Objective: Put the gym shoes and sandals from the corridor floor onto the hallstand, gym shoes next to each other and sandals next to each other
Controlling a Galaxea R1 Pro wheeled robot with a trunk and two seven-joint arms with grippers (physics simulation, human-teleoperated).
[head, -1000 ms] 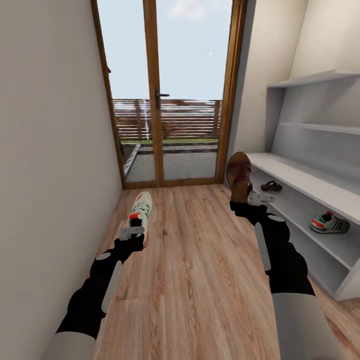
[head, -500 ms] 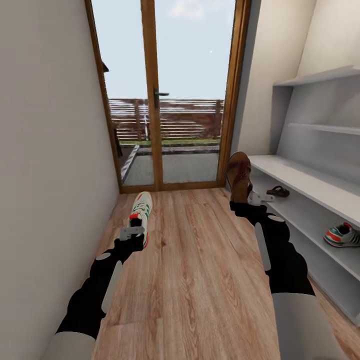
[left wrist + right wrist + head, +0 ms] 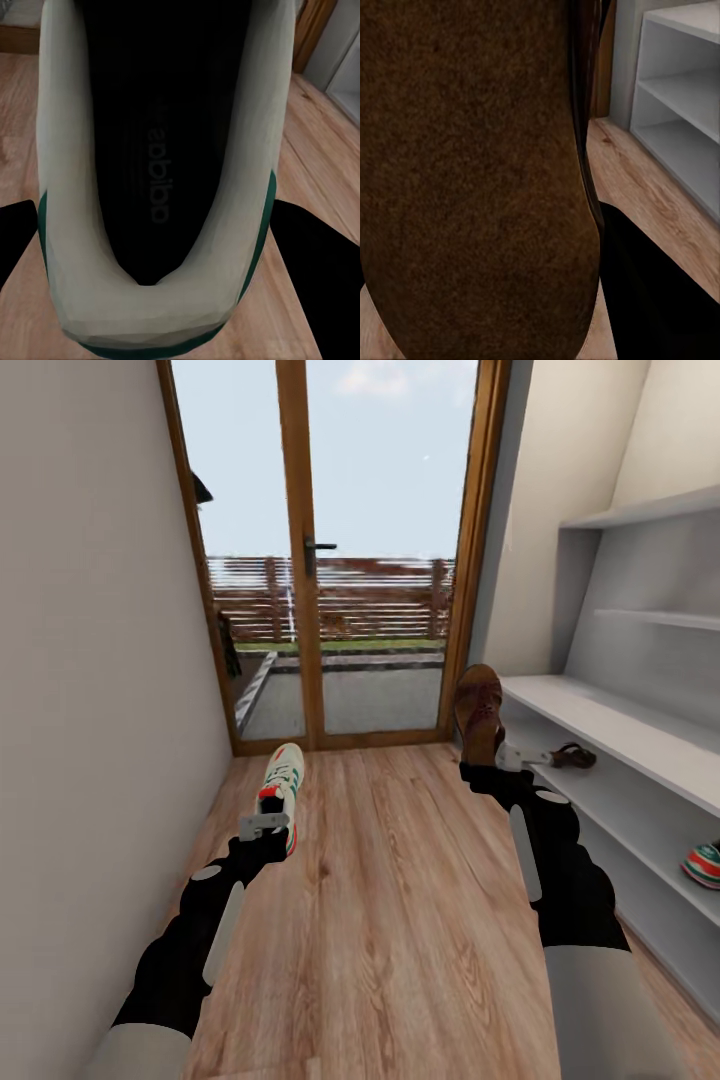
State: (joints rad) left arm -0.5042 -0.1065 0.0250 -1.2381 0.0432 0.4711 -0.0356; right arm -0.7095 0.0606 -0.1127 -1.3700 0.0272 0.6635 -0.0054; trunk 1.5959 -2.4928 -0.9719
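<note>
Gripping a white gym shoe [image 3: 284, 788] above the corridor floor [image 3: 400, 900], the left gripper [image 3: 266, 826] is clamped on its heel end, toe pointing toward the glass door [image 3: 330, 550]. In the left wrist view the dark insole carries mirrored lettering, seemingly "adidas" [image 3: 159, 180]. Further right, the right gripper [image 3: 508, 758] clasps a brown sandal [image 3: 479, 710], held upright beside the hallstand [image 3: 620, 725]. On the hallstand's lower shelf lie the second sandal [image 3: 572, 757] and, at the frame edge, the second gym shoe [image 3: 704, 864], well apart.
</note>
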